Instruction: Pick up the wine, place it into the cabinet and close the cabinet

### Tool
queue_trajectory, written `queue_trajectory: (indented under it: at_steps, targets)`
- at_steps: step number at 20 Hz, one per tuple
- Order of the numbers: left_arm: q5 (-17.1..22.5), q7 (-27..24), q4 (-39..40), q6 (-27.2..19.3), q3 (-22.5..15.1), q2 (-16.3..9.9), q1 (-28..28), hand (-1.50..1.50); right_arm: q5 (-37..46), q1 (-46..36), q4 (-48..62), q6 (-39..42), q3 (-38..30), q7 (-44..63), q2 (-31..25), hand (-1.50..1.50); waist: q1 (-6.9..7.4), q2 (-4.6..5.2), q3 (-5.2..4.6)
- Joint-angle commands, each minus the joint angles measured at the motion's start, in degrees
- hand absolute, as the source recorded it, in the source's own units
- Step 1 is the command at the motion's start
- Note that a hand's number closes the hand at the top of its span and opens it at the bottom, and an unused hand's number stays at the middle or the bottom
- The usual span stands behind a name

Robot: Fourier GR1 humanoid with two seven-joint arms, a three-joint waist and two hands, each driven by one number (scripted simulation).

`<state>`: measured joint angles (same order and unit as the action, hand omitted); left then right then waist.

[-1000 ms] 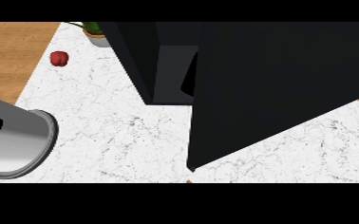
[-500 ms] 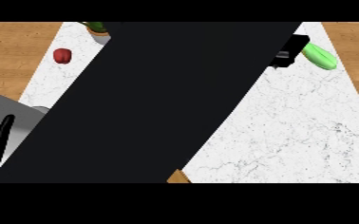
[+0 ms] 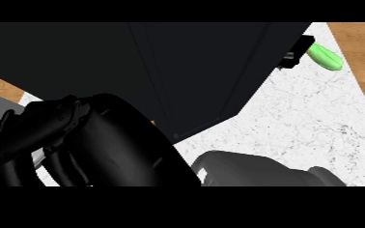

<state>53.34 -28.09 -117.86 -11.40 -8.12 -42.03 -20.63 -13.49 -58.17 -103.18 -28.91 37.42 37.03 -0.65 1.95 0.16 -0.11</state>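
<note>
A large black cabinet (image 3: 206,72) is filling most of the head view, tilting across the white marble tabletop (image 3: 299,121). The right hand (image 3: 78,145) is looming dark at lower left; whether its fingers are gripping anything cannot be told. Another dark shape at the lower edge is the right arm. The wine is not showing, so its place and long axis cannot be judged. A green object (image 3: 325,58) is lying beyond the cabinet. The step is probably placing or closing; next calls for finding the door edge.
</note>
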Motion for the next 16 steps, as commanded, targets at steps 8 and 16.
queue_trajectory:
  at_steps: [8, 16]
  targets:
    - [-2.3, 1.9, -1.7, 0.1, 1.4, 2.1, -1.7, -1.50, 2.4, -13.0, 26.4, 7.3, -11.0, -9.7, 0.6, 1.50, -0.26, 0.00, 0.06]
    - [-3.5, 4.6, 0.4, 0.1, 2.7, 4.5, 2.2, -1.50, -0.1, -13.1, 39.7, 14.1, -16.3, -20.4, 0.6, 1.50, -0.61, 0.14, 0.07]
